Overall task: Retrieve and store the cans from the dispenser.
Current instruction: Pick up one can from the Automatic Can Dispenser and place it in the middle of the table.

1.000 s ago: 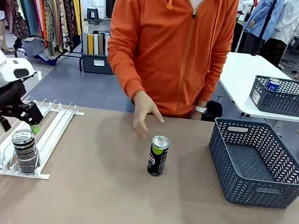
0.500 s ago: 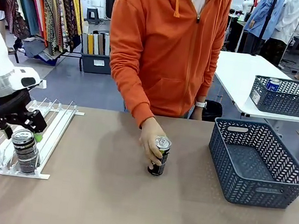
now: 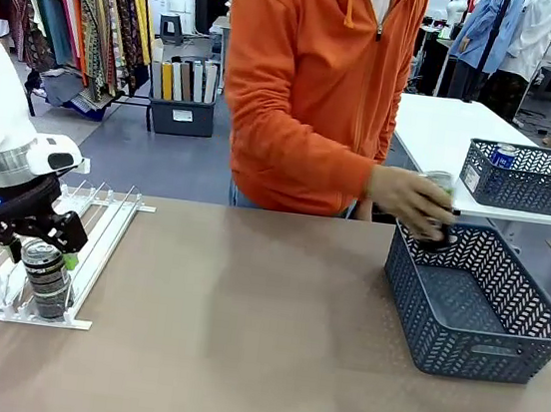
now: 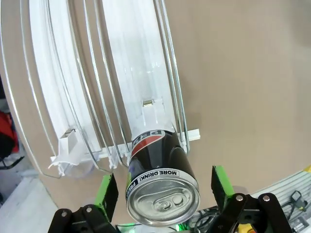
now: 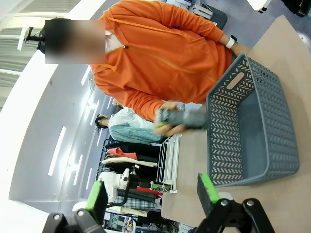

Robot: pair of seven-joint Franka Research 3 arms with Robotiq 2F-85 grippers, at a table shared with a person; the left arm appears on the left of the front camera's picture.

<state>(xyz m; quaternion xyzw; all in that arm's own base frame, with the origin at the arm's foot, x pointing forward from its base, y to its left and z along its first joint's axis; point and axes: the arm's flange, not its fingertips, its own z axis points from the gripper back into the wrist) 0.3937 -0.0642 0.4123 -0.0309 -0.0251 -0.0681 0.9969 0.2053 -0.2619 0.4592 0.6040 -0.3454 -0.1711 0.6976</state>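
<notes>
End effector [image 4: 163,189] wide open, straddling can [image 4: 158,160]

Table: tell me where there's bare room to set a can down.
Bare: the tabletop between the dispenser and the basket, and the basket's floor. Crowded: the dispenser's near end, where the open left gripper straddles a can.

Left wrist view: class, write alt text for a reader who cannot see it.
A black can with a silver top stands between the green pads of the open left gripper, touching neither. It sits at the stopper end of the white wire dispenser on a brown table.
</notes>
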